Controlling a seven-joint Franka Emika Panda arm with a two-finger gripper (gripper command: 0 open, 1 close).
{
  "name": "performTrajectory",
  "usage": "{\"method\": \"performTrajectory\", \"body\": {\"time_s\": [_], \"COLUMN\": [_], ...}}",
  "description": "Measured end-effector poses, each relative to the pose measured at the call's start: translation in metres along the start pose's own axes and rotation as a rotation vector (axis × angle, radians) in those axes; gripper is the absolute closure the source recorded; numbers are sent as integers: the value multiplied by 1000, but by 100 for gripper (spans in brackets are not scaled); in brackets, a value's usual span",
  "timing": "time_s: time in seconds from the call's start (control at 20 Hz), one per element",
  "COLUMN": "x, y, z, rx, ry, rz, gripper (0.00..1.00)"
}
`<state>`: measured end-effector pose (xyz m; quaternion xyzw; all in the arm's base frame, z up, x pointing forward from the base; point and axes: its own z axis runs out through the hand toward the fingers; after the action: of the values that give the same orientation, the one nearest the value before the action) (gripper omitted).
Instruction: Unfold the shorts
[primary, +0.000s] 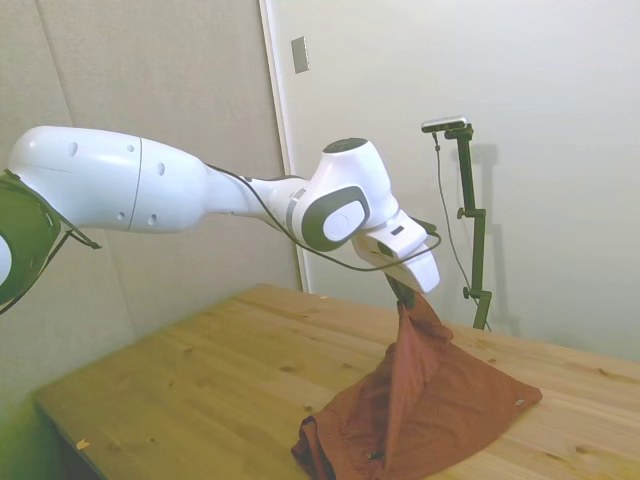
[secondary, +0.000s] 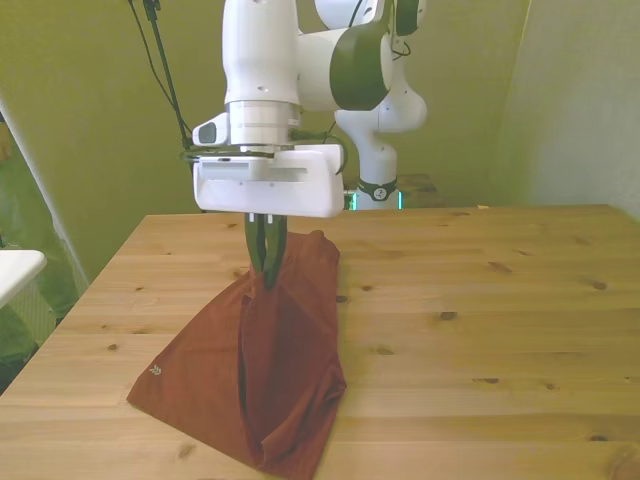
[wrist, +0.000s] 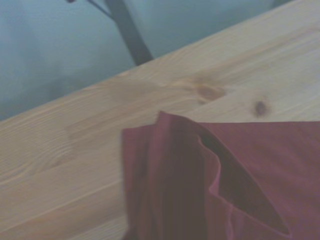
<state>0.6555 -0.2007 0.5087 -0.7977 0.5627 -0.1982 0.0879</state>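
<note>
The rust-red shorts hang like a tent from my gripper, which is shut on a pinch of fabric at their top. Their lower part still rests on the wooden table, spreading toward the front view's left, where a small pale mark shows. From the side, the shorts rise to a peak under the gripper, well above the tabletop. Up close, the wrist view shows folded red fabric with a dark fold opening.
The table's near edge is out of sight in the front view. Bare wood stretches across the front view's right half. A white object sits off the table at the front view's left.
</note>
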Motion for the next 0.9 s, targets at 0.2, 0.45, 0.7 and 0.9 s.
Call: {"method": "performTrajectory", "body": {"time_s": [0.2, 0.45, 0.7, 0.9], "x": [-71, -192, -255, -265], "y": [-43, -81, -93, -100], "z": [-20, -15, 22, 40], "rx": [17, -7, -60, -93], "ry": [17, 42, 55, 44], "rz": [-69, -184, -257, -276], "gripper": [100, 100, 0, 0]}}
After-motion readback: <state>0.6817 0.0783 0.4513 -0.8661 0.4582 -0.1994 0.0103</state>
